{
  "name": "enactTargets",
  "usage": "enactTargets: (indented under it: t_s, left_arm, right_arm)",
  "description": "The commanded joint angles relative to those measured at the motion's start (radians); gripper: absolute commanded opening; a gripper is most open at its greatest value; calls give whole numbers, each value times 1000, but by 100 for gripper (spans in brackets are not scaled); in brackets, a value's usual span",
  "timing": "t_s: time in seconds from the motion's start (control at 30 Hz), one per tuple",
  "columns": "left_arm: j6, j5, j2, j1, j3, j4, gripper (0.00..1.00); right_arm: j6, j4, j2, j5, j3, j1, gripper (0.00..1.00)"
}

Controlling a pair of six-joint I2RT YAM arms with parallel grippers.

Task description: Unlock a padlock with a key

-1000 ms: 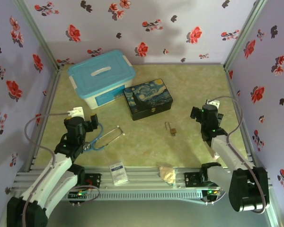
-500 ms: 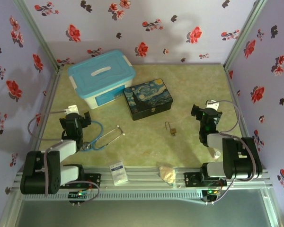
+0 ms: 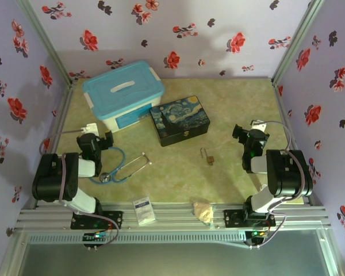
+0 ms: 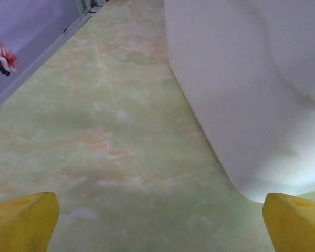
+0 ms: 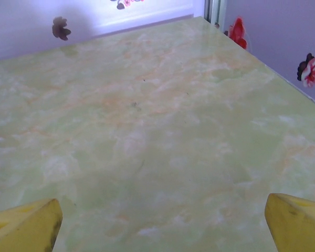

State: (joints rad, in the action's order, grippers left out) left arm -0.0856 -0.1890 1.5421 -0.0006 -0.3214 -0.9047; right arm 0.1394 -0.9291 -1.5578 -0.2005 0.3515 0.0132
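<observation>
The padlock (image 3: 209, 157), tiny and brass with a thin silver shackle, lies on the green table right of centre. The key is too small to make out. My left gripper (image 3: 95, 140) rests low at the left, far from the padlock. It is open, its yellow fingertips (image 4: 21, 223) wide apart over bare table beside the white wall of a box (image 4: 241, 79). My right gripper (image 3: 248, 134) sits low at the right, a short way right of the padlock, also open. Only bare table lies between its fingertips (image 5: 296, 223).
A white plastic box with a blue lid (image 3: 123, 95) stands at the back left, with a painted dark-blue box (image 3: 180, 119) beside it. A stethoscope (image 3: 125, 165) lies by the left gripper. A white packet (image 3: 143, 210) and a crumpled tan lump (image 3: 203, 211) lie on the front rail.
Both arms have swung their elbows forward toward the table, and each gripper has shifted slightly toward the back of the table. Both grippers stayed open. The padlock has not moved.
</observation>
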Motion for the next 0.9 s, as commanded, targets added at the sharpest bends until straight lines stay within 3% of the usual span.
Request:
enactTargets:
  t_s: [0.0,0.87]
  left_arm:
    - [33,22,3,5,-58,-12,100]
    - [47,36,4,-2,-70,10,100]
  right_arm:
    - [-9,12,-1,16,18,-1,99]
    - [-23,19,0,5,24,-13,99]
